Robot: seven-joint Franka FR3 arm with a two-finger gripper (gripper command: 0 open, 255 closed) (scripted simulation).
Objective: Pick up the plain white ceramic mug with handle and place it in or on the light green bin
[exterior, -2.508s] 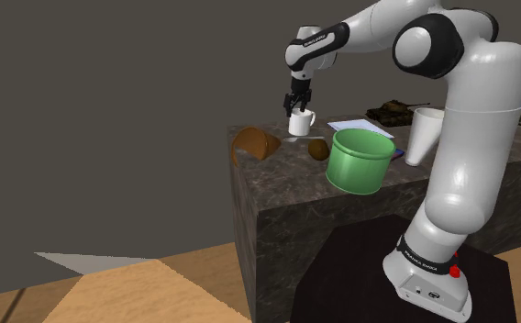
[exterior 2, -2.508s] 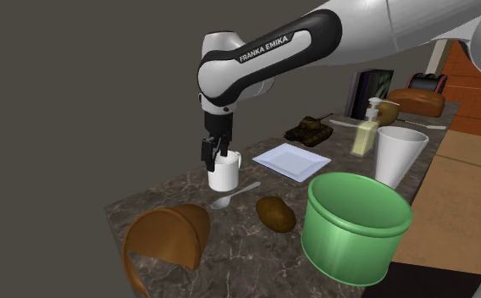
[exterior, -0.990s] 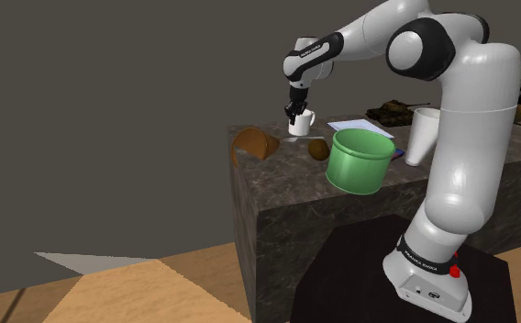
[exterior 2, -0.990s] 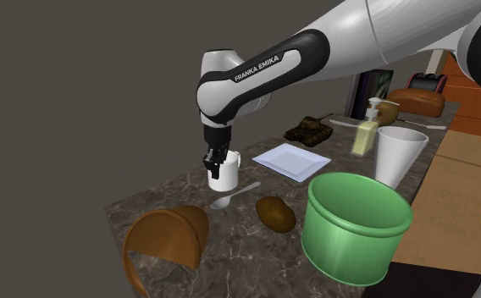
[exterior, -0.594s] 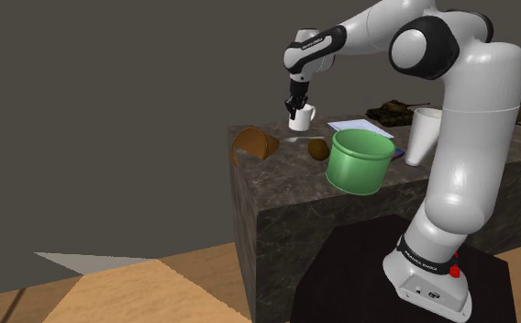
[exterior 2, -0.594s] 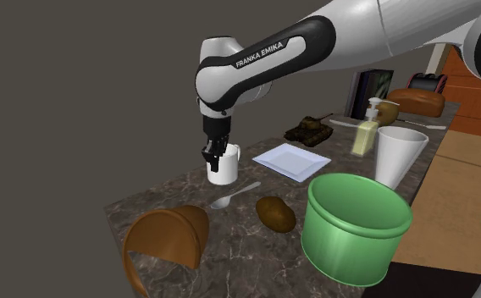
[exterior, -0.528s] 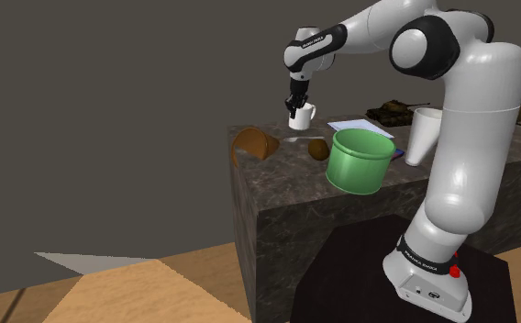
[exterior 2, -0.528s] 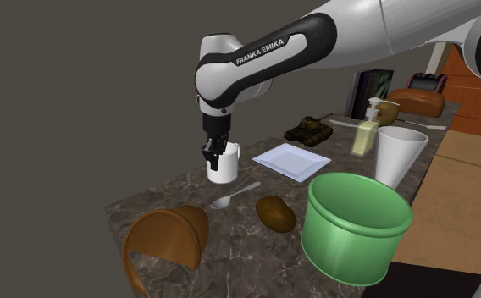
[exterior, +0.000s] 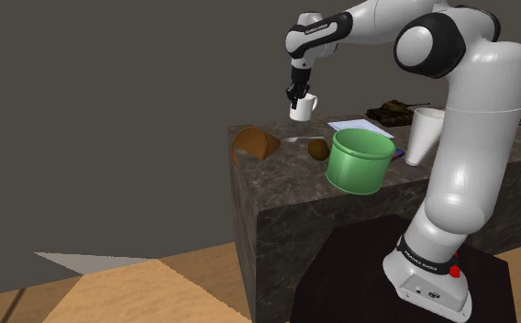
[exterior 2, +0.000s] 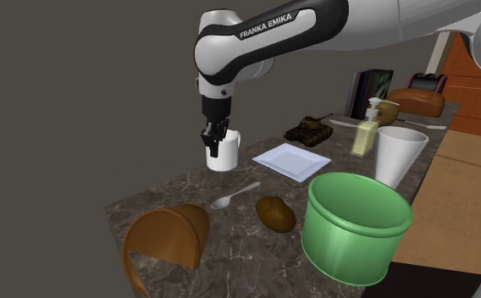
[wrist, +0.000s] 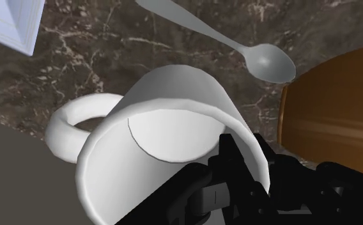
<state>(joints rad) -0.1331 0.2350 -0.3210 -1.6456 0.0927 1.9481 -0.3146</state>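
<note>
Mug: the plain white ceramic mug with handle (exterior 2: 223, 153) is hanging in the air, slightly tilted, clear of the dark marbled stone counter (exterior 2: 239, 254) and well apart from the bin.
Gripper: the all-black two-finger gripper (exterior 2: 213, 135) is pinching the mug's wall at the rim, one finger inside and one outside, as the wrist view is showing.
Done: grasping and lifting are looking complete.
Left: carrying the mug over the bin, lowering it and letting go.
Bin: the light green round bin (exterior 2: 349, 250) is standing upright at the counter's edge nearest the stand.
Beneath the mug: a grey spoon (exterior 2: 230, 198) is lying flat beside a brown bowl (exterior 2: 167, 241) tipped on its side.
Change: 2.5 s ago the mug was sitting on the counter under the gripper; it is now riding higher, and the arm with it.
</note>
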